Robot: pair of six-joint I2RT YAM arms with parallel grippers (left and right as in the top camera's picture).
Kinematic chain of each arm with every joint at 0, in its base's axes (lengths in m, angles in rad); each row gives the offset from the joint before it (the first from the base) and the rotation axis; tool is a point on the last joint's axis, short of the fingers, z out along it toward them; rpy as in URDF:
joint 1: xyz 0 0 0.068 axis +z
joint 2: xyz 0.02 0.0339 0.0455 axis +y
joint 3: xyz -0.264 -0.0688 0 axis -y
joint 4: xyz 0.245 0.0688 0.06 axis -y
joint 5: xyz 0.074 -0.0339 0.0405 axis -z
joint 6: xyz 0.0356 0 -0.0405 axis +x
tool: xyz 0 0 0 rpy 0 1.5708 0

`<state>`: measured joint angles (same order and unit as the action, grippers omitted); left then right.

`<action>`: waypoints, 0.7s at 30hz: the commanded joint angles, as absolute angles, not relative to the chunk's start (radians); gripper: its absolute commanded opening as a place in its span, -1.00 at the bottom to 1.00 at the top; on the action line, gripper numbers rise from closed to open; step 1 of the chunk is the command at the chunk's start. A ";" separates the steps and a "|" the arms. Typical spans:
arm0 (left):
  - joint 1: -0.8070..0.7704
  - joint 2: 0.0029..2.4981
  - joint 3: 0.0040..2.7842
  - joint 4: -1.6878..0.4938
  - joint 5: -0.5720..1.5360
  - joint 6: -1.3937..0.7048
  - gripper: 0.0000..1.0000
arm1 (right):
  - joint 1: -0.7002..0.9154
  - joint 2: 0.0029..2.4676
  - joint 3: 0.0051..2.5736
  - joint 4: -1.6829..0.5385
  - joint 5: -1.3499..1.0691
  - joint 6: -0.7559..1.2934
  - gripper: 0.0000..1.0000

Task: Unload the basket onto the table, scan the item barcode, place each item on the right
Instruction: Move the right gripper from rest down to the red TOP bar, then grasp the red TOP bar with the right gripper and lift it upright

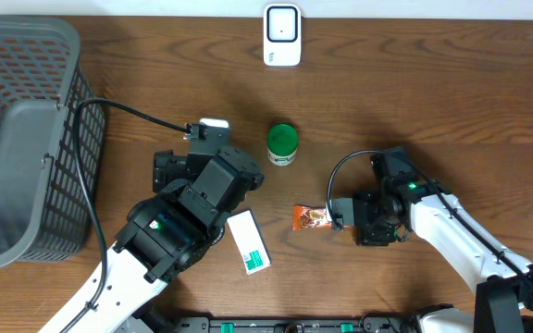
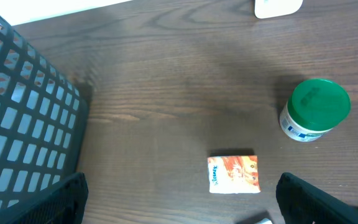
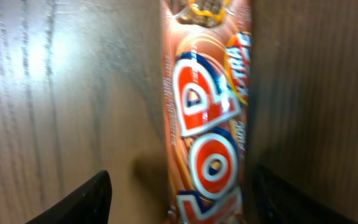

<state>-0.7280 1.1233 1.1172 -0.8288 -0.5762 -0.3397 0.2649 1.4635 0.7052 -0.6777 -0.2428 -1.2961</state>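
Observation:
The item, an orange snack packet [image 1: 311, 217], lies flat on the wooden table right of centre. It also shows small in the left wrist view [image 2: 234, 174]. My right gripper [image 1: 338, 218] stands open around its right end. Close up, the packet [image 3: 207, 112] runs between the fingers, near the right finger [image 3: 291, 199] and with a gap to the left one. No barcode shows on it. The white scanner [image 1: 282, 35] stands at the far edge, and its lower corner shows in the left wrist view [image 2: 278, 6]. My left gripper [image 2: 179, 208] hangs open and empty above the table, left of the packet.
A dark mesh basket [image 1: 26, 139] fills the left side. A green-lidded jar [image 1: 282, 143] stands between the scanner and the packet. A white and green box [image 1: 249, 242] lies by the left arm [image 1: 188, 208]. A black cable [image 1: 123, 111] runs beside the basket.

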 commanded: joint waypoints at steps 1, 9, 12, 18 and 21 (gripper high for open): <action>-0.725 1.122 1.123 -0.830 -0.596 -0.334 0.94 | 0.276 1.473 0.697 -0.679 -0.267 -1.261 0.34; -0.725 1.122 1.123 -0.834 -0.596 -0.334 0.94 | 0.276 1.545 0.675 -0.656 -0.295 -1.261 0.19; -0.725 1.122 1.123 -0.834 -0.596 -0.334 0.94 | 0.277 1.567 0.673 -0.642 -0.310 -1.261 -0.09; -0.725 1.122 1.123 -0.848 -0.596 -0.334 0.94 | 0.277 1.567 0.673 -0.634 -0.384 -1.140 -0.68; -0.725 1.122 1.123 -0.865 -0.596 -0.334 0.94 | 0.277 1.562 0.673 -0.635 -0.443 -1.064 -0.83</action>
<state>-0.7280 1.1233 1.1172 -0.8524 -0.5758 -0.3401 0.2680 1.5448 0.6868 -0.6312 -0.3595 -1.1698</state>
